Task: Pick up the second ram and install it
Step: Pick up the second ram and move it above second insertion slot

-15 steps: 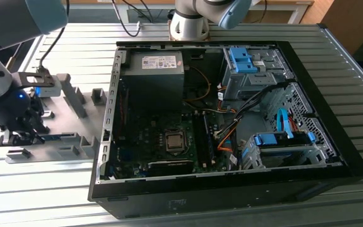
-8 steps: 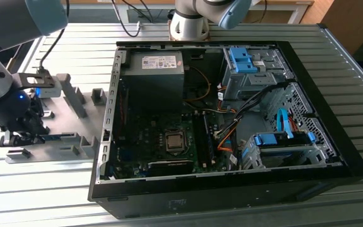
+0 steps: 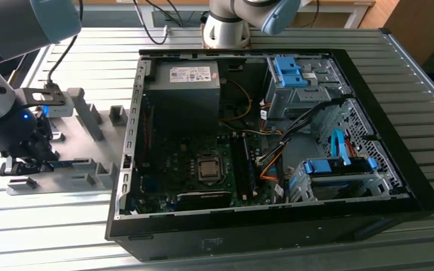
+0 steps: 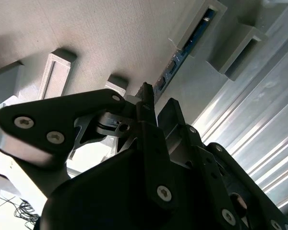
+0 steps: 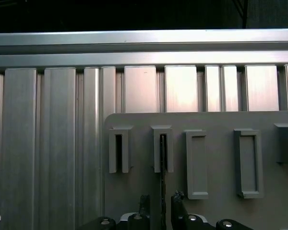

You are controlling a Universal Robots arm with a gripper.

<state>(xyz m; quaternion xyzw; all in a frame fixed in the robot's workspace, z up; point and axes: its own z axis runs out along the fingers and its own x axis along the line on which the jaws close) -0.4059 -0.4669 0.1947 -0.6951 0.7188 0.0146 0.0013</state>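
Second ram (image 4: 172, 67) stands on edge in the gray holder (image 5: 216, 211). Tool (image 5: 161, 200) fingers are apart, one each side. It should stay centered and squeeze the flat sides gently.

In the first wrist view the second ram (image 5: 162, 165) stands edge-on, so its chips cannot be seen. The picture's edge cuts off its near end and most of the gripper (image 5: 160, 197). In the exterior view, at nine o'clock from the computer case (image 3: 277, 226), the arm (image 3: 6, 118) covers one end of the ram — a short blue strip shows.
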